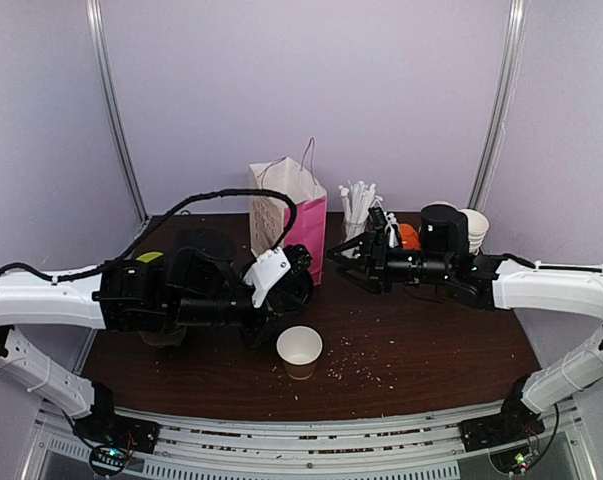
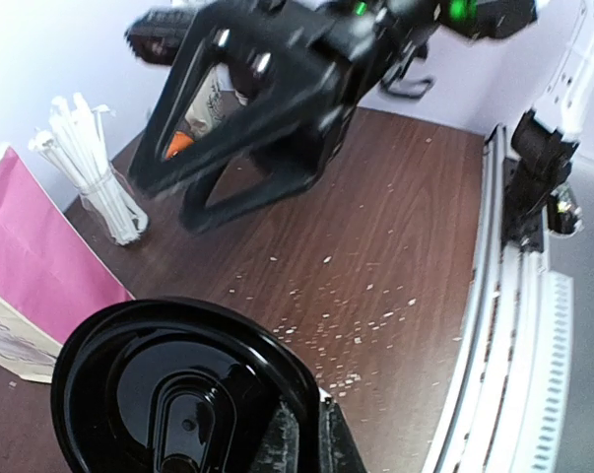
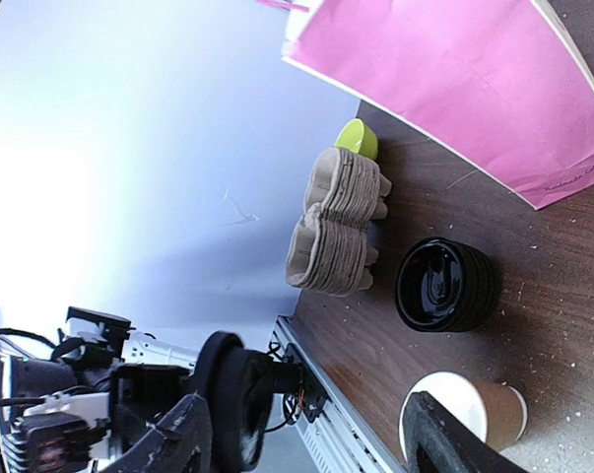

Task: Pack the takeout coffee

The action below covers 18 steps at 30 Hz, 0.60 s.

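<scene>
A brown paper cup [image 1: 299,350] stands open and lidless on the dark wooden table [image 1: 421,350], in front of the two arms. The right wrist view has it at the lower right [image 3: 474,414]. My left gripper [image 2: 311,439] is shut on the rim of a black dome lid [image 2: 168,394] and holds it above the table, left of the cup. Seen from above, that gripper [image 1: 281,285] is just front-left of the pink bag [image 1: 299,215]. My right gripper [image 1: 343,262] hangs open and empty to the right of the bag, its fingers [image 3: 444,439] spread wide.
Straws in a glass [image 1: 358,205] stand right of the bag. Behind the right arm are stacked white cups [image 1: 475,228] and an orange object [image 1: 409,236]. A stack of black lids [image 3: 444,286], pulp cup carriers [image 3: 338,222] and a green object [image 3: 358,138] sit at the left.
</scene>
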Tool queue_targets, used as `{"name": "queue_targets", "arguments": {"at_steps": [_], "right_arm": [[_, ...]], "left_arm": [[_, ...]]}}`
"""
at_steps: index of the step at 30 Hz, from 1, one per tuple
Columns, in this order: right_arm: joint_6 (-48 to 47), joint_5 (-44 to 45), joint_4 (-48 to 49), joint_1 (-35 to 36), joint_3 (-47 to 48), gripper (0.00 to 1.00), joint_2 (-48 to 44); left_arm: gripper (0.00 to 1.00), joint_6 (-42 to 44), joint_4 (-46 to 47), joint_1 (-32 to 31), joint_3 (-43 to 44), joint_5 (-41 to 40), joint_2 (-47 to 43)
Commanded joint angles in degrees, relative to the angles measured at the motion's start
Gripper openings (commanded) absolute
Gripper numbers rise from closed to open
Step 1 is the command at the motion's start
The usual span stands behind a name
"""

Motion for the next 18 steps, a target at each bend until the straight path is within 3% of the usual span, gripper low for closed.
{"name": "queue_targets", "arguments": {"at_steps": [1,7,18], "right_arm": [[-3.1,0.3,-7.0,0.3,-0.9,0.68,-6.4],[-7.4,-0.8,-17.4,3.8,3.8,0.66,-7.1],[-6.7,0.7,-14.6,7.7,7.4,0.64,-2.6]], "left_arm": [[0.00,9.4,4.1,-0.3,-0.6,-5.8,1.0],[0.00,11.8,4.4,-1.4,0.3,-5.1,2.2],[0.00,11.1,3.7,-1.8,1.6,-2.1,3.4]]}}
